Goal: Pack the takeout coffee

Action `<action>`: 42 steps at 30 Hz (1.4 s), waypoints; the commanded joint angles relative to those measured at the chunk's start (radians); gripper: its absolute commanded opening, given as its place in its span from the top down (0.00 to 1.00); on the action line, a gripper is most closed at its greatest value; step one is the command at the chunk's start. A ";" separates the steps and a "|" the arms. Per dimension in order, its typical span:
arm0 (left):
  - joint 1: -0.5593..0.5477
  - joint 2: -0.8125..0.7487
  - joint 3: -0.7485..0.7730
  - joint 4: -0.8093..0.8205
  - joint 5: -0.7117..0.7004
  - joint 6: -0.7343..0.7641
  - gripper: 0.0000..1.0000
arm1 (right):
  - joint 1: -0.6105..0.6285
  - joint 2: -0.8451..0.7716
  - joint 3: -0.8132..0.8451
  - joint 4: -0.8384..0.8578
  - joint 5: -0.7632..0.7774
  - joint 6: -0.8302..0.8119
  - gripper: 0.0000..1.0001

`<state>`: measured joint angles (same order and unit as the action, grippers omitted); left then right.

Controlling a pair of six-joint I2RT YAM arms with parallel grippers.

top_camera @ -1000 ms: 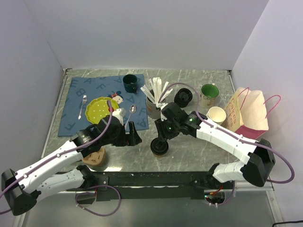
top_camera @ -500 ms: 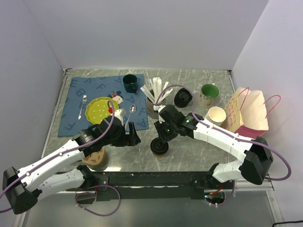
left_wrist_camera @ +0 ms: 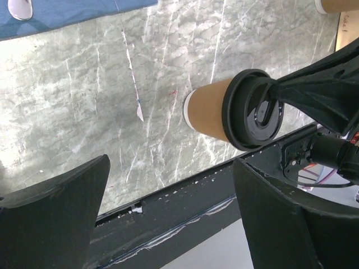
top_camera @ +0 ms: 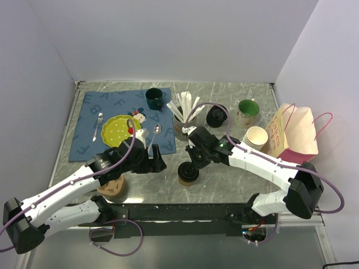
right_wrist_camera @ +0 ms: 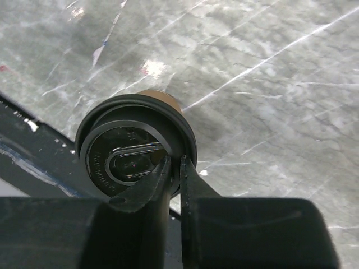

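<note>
I judge the packing barely begun: the takeout coffee [top_camera: 188, 175] stands on the bare counter [top_camera: 235, 182] near its front edge, about midway across, and nothing has gone into the paper bag [top_camera: 294, 131] at the far right, which I take to be where the cup belongs. The cup and the bag are well apart, so the lift, the carry across and the lowering into the bag are all left to do. What is done is the grasp. My right tool [right_wrist_camera: 175, 165] has its jaws drawn almost together on the raised rim of the black lid [right_wrist_camera: 132, 159], one finger inside the rim and one outside it. I have the cup by the lid edge only, not round its tan body. From above the cup looks slightly tipped, with some of its side showing below the lid, and I cannot tell whether its base sits flat on the counter. My right arm reaches from its base at the right, up and across to the left, with the wrist pitched down over the cup. My left arm stretches forward and to the right from its own base. The left tool [top_camera: 151, 157] is spread wide with nothing in it, just left of the cup and aimed towards it, near the edge of the blue placemat [top_camera: 112, 106].
</note>
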<state>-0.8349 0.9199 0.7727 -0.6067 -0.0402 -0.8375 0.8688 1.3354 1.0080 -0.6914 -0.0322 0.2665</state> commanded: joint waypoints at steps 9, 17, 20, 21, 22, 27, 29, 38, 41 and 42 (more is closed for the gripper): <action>0.000 -0.003 0.028 0.019 -0.026 -0.009 0.03 | -0.031 -0.045 0.073 -0.184 0.386 0.164 0.96; 0.000 0.008 0.033 0.021 -0.021 -0.002 0.03 | -0.224 -0.087 0.035 -0.220 0.394 0.264 0.92; 0.000 0.008 0.031 0.019 -0.021 0.003 0.03 | -0.296 -0.079 0.050 -0.177 0.365 0.251 0.91; 0.000 0.013 0.030 0.021 -0.021 0.006 0.03 | -0.313 -0.055 0.060 -0.171 0.364 0.244 0.92; 0.000 0.014 0.030 0.021 -0.020 0.006 0.03 | -0.335 -0.041 0.076 -0.165 0.361 0.240 0.94; 0.000 0.017 0.033 0.012 -0.029 0.006 0.03 | -0.375 0.089 0.150 -0.163 0.382 0.243 0.95; 0.000 0.014 0.031 0.008 -0.033 0.003 0.03 | -0.392 0.114 0.181 -0.154 0.368 0.243 0.96; 0.000 -0.009 0.023 -0.013 -0.047 -0.017 0.03 | -0.435 0.209 0.270 -0.151 0.374 0.278 0.89; 0.002 -0.010 0.037 -0.028 -0.058 -0.014 0.03 | -0.435 0.215 0.291 -0.171 0.365 0.283 0.81; 0.000 -0.010 0.048 -0.031 -0.062 -0.011 0.03 | -0.433 0.212 0.300 -0.186 0.365 0.290 0.75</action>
<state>-0.8349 0.9279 0.7731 -0.6189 -0.0704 -0.8436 0.4397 1.5517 1.2427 -0.8547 0.3111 0.5243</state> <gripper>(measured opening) 0.969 0.182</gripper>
